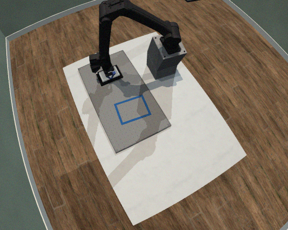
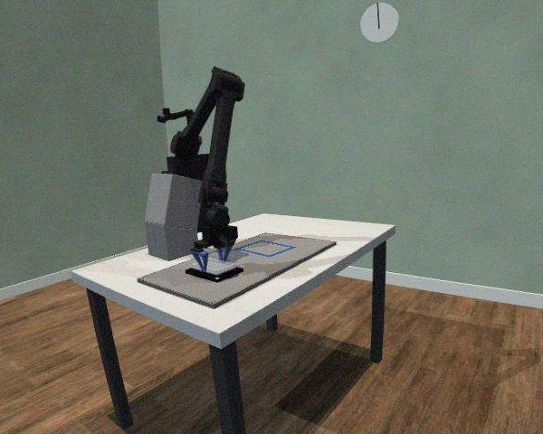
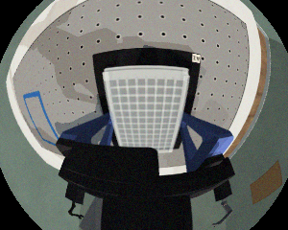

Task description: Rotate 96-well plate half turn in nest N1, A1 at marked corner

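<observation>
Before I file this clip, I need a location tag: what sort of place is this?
Most likely a lab-automation bench in a plain room: a white table carries a perforated grey deck, a black plate nest holding a 96-well plate, and a blue taped outline. The arm's gripper grips the plate.

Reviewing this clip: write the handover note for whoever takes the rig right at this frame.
Gripper: shut on the 96-well plate, one blue finger on each long side.
Plate: over the black nest N1; the exterior view suggests it sits at or just above the nest, and the wrist views show it being lowered. The small corner label shows on the nest's far right corner in the wrist view; the plate's cut corner is not discernible.
Bench spot B1: blue taped outline on the grey deck, nothing on it.
Done: plate gripped.
Left: finish seating the plate flat in N1, release.
</observation>
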Tool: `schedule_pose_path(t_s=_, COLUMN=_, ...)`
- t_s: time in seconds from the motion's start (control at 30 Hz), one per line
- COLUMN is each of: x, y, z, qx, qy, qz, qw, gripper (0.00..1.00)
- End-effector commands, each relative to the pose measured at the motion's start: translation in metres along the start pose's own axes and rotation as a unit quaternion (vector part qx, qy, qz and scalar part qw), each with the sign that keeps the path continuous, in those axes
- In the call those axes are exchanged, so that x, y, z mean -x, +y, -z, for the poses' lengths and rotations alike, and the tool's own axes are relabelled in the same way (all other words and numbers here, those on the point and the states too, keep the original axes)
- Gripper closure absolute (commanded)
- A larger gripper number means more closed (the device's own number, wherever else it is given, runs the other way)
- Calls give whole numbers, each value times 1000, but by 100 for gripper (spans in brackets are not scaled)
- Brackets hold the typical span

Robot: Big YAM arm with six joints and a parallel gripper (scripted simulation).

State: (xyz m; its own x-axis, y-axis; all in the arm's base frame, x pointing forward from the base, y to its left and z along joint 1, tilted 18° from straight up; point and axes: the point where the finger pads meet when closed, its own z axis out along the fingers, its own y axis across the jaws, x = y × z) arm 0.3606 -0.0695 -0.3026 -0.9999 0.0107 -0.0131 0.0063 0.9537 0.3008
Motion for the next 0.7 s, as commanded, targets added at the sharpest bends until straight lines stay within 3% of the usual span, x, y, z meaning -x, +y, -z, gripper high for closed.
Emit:
schedule_pose_path(t_s=0.0, x=15, y=-3, z=1, qx=-3, qy=-15, qz=3, qw=1000, gripper=100)
schedule_pose_path(t_s=0.13, x=18, y=-3, z=3, qx=-5, qy=-18, qz=4, qw=1000, gripper=100)
schedule_pose_path(t_s=0.17, x=18, y=-3, z=3, qx=-5, qy=-18, qz=4, qw=1000, gripper=0)
schedule_pose_path(t_s=0.67, x=12, y=-3, z=4, qx=-3, qy=-12, qz=2, qw=1000, gripper=0)
